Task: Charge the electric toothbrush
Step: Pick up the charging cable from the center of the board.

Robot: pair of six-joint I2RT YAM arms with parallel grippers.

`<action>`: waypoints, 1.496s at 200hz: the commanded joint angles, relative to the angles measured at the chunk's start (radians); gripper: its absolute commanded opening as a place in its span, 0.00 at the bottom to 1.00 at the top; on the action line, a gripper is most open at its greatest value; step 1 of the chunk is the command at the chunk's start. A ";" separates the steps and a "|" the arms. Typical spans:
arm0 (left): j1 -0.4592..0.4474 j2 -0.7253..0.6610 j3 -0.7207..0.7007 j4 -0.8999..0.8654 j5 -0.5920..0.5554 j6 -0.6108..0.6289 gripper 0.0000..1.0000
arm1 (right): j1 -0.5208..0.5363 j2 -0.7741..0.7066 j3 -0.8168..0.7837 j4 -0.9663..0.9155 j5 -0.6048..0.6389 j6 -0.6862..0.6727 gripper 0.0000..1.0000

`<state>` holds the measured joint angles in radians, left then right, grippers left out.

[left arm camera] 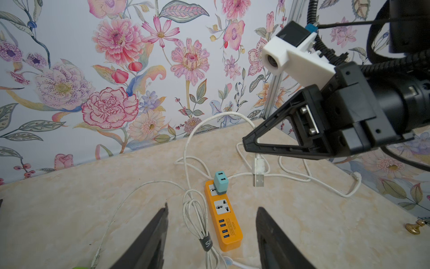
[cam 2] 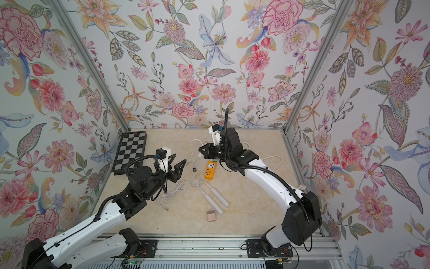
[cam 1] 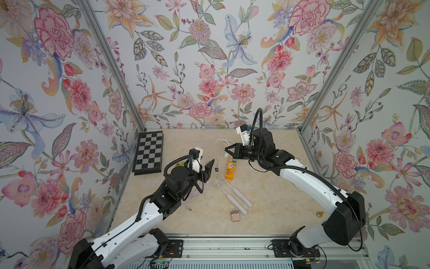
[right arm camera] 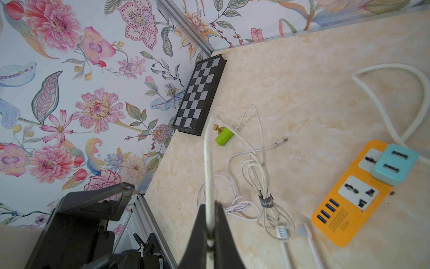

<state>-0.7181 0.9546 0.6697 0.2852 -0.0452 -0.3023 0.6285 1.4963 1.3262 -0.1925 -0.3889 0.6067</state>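
Two toothbrushes point(cam 1: 232, 199) lie flat and parallel, almost touching, on the bench point(cam 1: 279, 209) nearer its front edge than its back. Their long axes run diagonally, with the brush heads pointing toward the back-left corner and the handle ends toward the front-right. The heads lie just off the front end of the orange strip point(cam 1: 230, 171), which carries a teal adapter point(left arm camera: 220, 182) at its back end. The right gripper point(right arm camera: 210, 205) is clenched on a white cable point(right arm camera: 208, 163) above the strip's back end, with the USB plug point(left arm camera: 258, 177) hanging down from it. The left gripper point(left arm camera: 212, 207) hovers with its jaws spread and empty above a tied bundle point(left arm camera: 197, 216) beside the strip. A pink adapter point(cam 1: 234, 215) lies just beside the handle ends.
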 commanded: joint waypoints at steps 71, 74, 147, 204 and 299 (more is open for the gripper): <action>0.003 0.182 0.053 0.193 0.177 -0.040 0.56 | 0.014 -0.038 -0.001 0.117 -0.148 -0.042 0.00; 0.003 0.187 0.057 0.191 0.175 -0.040 0.55 | 0.013 -0.040 -0.004 0.121 -0.150 -0.042 0.00; 0.012 0.236 0.069 0.283 0.233 -0.069 0.34 | 0.013 -0.050 -0.033 0.153 -0.175 -0.054 0.00; 0.012 0.261 0.093 0.271 0.250 -0.068 0.13 | 0.014 -0.053 -0.045 0.175 -0.181 -0.061 0.00; -0.011 0.249 0.152 0.083 -0.096 0.150 0.00 | 0.014 -0.050 0.042 -0.001 -0.036 -0.094 0.56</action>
<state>-0.7136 1.2110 0.7803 0.4484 0.0643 -0.2943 0.6376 1.4704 1.2991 -0.0669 -0.5228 0.5262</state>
